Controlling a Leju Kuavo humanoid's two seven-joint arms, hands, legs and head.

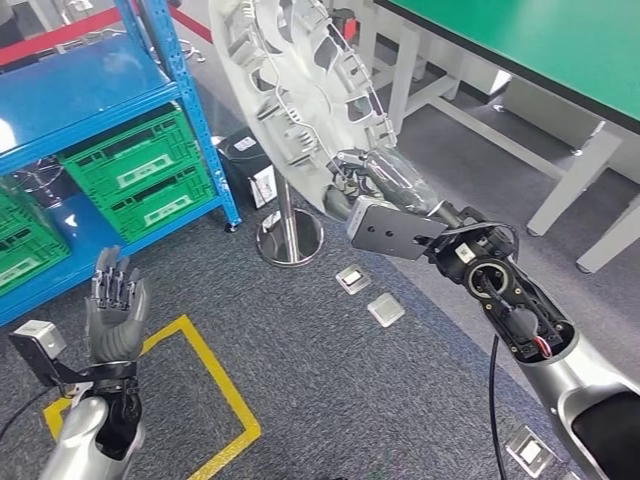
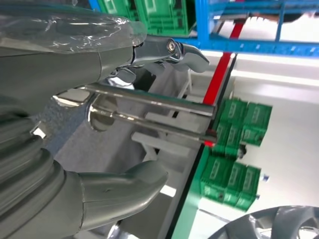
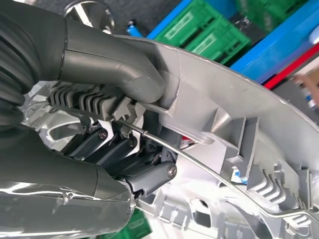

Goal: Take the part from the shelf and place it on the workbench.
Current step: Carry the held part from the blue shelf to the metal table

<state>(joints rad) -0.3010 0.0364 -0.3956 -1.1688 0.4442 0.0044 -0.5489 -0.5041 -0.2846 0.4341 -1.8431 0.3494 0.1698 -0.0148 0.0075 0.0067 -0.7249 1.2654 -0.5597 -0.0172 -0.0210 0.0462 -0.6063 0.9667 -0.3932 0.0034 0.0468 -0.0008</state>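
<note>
The part is a large silver wheel cover point(image 1: 302, 80) with ribs and clips on its back, held up in the air above the floor. My right hand point(image 1: 355, 185) grips its lower rim; in the right wrist view the thumb point(image 3: 112, 64) presses the cover's rim point(image 3: 233, 114) and the dark fingers point(image 3: 116, 149) curl behind it. My left hand point(image 1: 115, 305) is raised at the lower left with its fingers apart and nothing in it. A slice of the cover point(image 2: 274, 224) shows in the left wrist view. The green workbench point(image 1: 558, 40) stands at the upper right.
A blue shelf point(image 1: 90, 100) with green crates point(image 1: 140, 170) stands at the left. A steel post on a round base point(image 1: 289, 235) rises under the cover. Yellow floor tape point(image 1: 219, 385), metal floor plates point(image 1: 385, 310) and the white bench legs point(image 1: 573, 185) are nearby.
</note>
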